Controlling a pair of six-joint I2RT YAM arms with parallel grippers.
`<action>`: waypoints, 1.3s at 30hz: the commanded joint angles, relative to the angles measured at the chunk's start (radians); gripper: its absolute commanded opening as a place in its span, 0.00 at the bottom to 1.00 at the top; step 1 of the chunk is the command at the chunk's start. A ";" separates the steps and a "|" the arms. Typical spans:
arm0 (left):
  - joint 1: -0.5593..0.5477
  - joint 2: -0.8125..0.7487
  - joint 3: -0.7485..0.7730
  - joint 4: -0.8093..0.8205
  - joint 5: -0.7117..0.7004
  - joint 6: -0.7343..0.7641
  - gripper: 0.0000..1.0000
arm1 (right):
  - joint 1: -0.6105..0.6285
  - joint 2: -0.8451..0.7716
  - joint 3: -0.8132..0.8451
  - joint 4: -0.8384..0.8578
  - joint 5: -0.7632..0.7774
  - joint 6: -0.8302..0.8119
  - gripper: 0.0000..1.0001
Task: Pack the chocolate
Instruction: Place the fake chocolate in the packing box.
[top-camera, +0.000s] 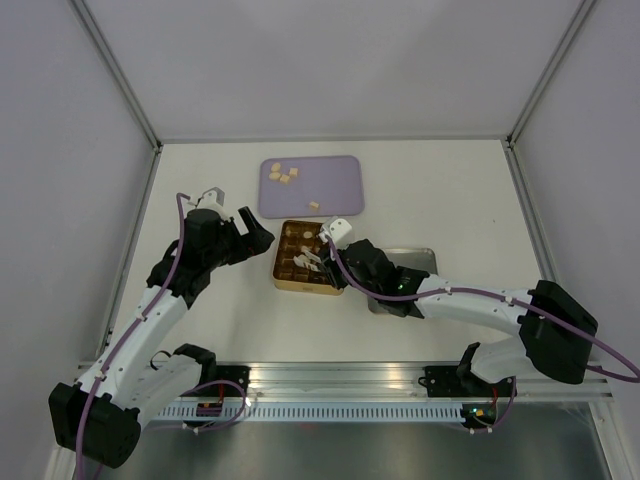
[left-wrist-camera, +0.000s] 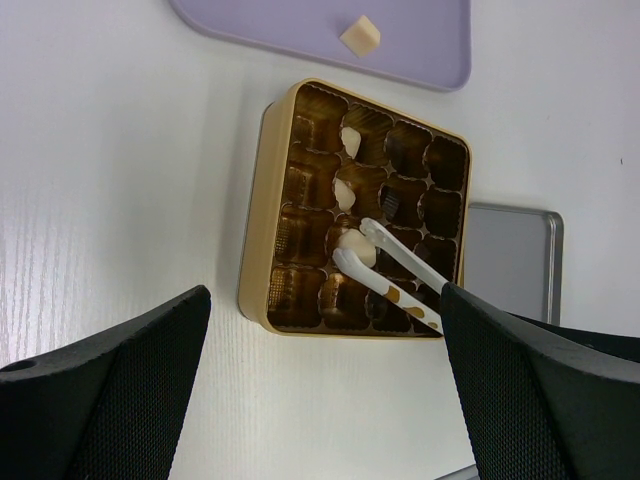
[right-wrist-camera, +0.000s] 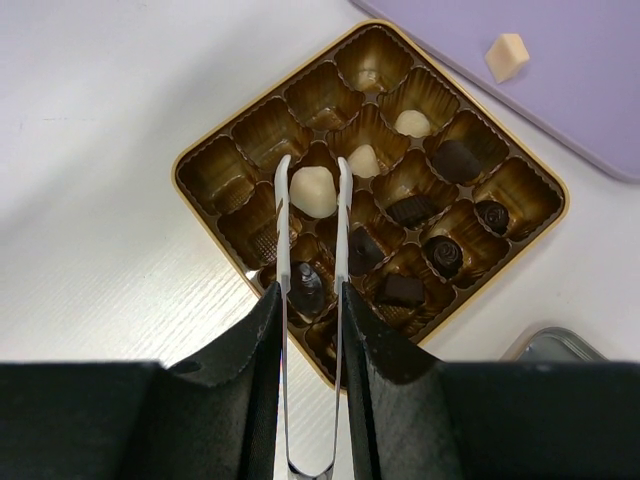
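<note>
My right gripper (right-wrist-camera: 310, 300) clamps the tweezers (right-wrist-camera: 283, 230); their tips pinch a cream chocolate (right-wrist-camera: 313, 192) just ahead; my left gripper (left-wrist-camera: 322, 295) gapes empty.

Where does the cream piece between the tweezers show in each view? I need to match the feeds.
Top external: cream piece in the gold tin, left of frame centre.
Left wrist: frame centre, between the tips of the tweezers.
Right wrist: upper centre, between the same tips.
Shared landmark: the gold tin.

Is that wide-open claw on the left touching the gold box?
Apart. The left wrist view shows it: the fingers of the open left gripper sit either side of the gold tin, with bare white table visible between the left finger and the tin.
</note>
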 joint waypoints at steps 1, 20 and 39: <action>0.003 -0.010 -0.001 0.030 0.022 -0.026 1.00 | 0.003 -0.039 0.002 0.038 -0.007 -0.002 0.15; 0.003 0.001 -0.004 0.033 0.020 -0.026 1.00 | 0.005 -0.071 0.080 -0.042 0.006 0.029 0.22; 0.003 0.331 -0.073 0.230 0.160 -0.088 0.66 | -0.152 0.009 0.354 -0.106 0.048 0.080 0.18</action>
